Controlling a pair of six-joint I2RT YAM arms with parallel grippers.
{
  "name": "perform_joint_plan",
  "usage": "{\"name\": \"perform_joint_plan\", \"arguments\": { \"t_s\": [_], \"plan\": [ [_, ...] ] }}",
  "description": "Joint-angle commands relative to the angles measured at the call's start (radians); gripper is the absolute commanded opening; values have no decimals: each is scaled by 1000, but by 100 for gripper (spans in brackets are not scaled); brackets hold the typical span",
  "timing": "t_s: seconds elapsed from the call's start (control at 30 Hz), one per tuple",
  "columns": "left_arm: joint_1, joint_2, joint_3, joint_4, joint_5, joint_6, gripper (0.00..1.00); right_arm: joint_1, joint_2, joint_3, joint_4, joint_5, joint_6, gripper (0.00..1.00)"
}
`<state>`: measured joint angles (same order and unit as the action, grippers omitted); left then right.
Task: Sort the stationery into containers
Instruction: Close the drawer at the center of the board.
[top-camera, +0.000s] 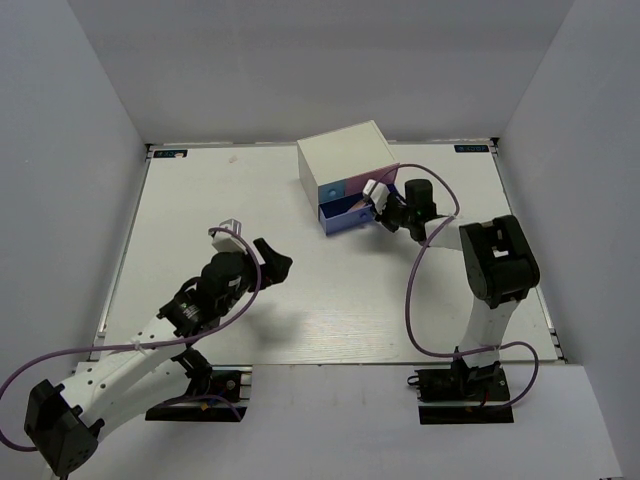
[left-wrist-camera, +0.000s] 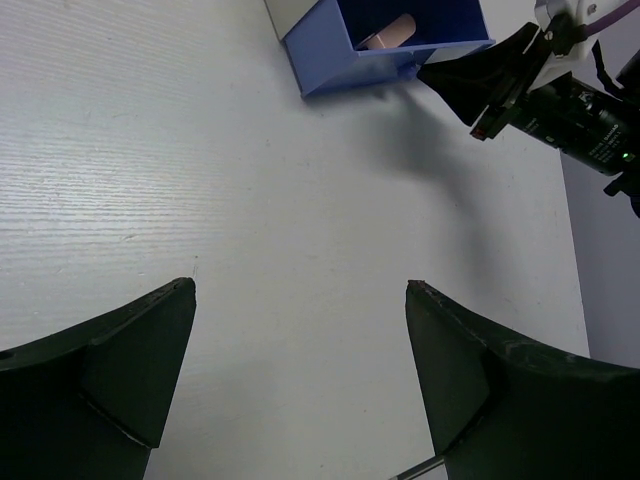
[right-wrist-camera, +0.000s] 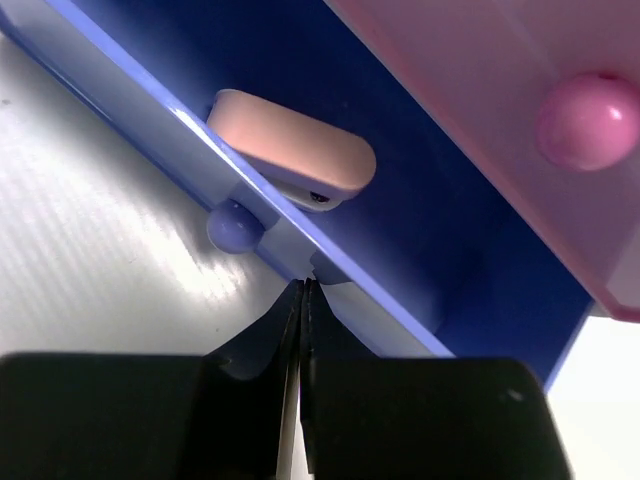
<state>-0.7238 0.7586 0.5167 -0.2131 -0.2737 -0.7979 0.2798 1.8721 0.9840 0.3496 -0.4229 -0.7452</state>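
Note:
The white-topped box (top-camera: 345, 160) stands at the back of the table, its wide periwinkle drawer (top-camera: 345, 213) pulled out. In that drawer lies a pinkish-beige stapler (right-wrist-camera: 290, 152), which the left wrist view also shows as a pinkish stapler (left-wrist-camera: 388, 34) inside the drawer (left-wrist-camera: 330, 65). My right gripper (right-wrist-camera: 303, 287) is shut with nothing in it, its tips against the drawer front just right of the round knob (right-wrist-camera: 233, 226). From above, the right gripper (top-camera: 376, 208) sits at the drawer's right end. My left gripper (left-wrist-camera: 300, 288) hangs open and empty over bare table, seen from above as the left gripper (top-camera: 252, 250).
Above the open drawer is the pink drawer front (right-wrist-camera: 480, 110) with its pink knob (right-wrist-camera: 585, 120), closed. The right arm's purple cable (top-camera: 412, 290) loops over the table's right side. Grey walls enclose the white table (top-camera: 300, 300) on three sides.

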Motion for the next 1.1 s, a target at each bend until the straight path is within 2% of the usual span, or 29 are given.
{"name": "perform_joint_plan", "arguments": {
  "t_s": [0.0, 0.77, 0.93, 1.07],
  "plan": [
    [1, -8, -10, -2, -12, -27, 96, 16, 25, 25, 133, 76, -28, 3],
    [1, 30, -20, 17, -2, -27, 97, 65, 147, 186, 169, 58, -31, 2],
    [1, 30, -20, 26, -2, -27, 97, 65, 145, 185, 161, 10, -20, 6],
    [1, 50, -20, 53, -27, -27, 97, 56, 95, 160, 99, 16, 10, 6]
  ]
}}
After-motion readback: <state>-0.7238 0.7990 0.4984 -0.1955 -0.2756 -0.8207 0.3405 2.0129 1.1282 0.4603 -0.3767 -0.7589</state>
